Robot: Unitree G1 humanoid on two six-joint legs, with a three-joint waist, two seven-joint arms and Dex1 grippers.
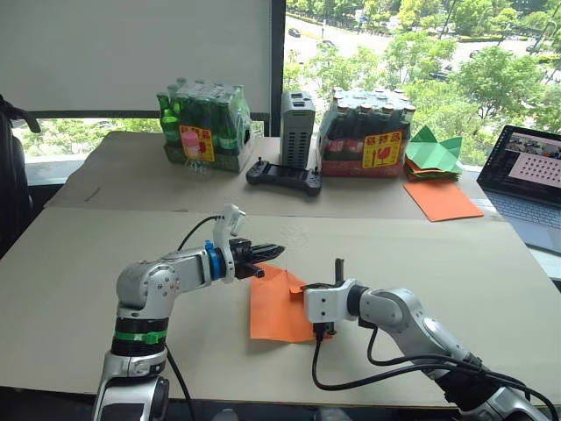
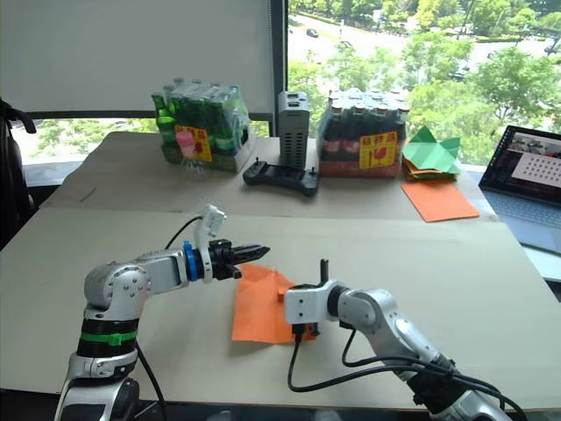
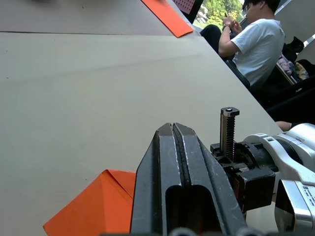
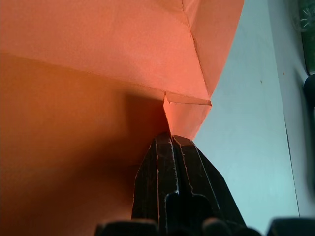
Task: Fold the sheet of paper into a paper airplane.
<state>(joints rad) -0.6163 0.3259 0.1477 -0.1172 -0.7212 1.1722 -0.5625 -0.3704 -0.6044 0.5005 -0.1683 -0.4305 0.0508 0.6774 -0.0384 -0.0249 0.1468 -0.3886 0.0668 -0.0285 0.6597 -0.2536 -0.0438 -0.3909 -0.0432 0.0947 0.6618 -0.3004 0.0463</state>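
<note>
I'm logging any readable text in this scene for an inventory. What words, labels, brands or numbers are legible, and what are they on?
Nothing here reads clearly.
Green bottle pack: yellow and red label with pink graphic, characters too small to read.
Dark bottle pack: yellow label with red characters, too blurred to read.
Laptop: screen shows a pink grid, no legible text.
Right gripper's wrist sticker: print too small to read.
Sheet of paper: no print.

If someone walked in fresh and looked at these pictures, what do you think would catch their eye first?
Most likely the sheet of paper, bright orange against the pale table, lying near the front edge with one corner folded over. The left gripper hangs shut just above its far corner, and the right gripper presses shut onto the paper. Behind, two shrink-wrapped packs of bottles stand by the window.
</note>
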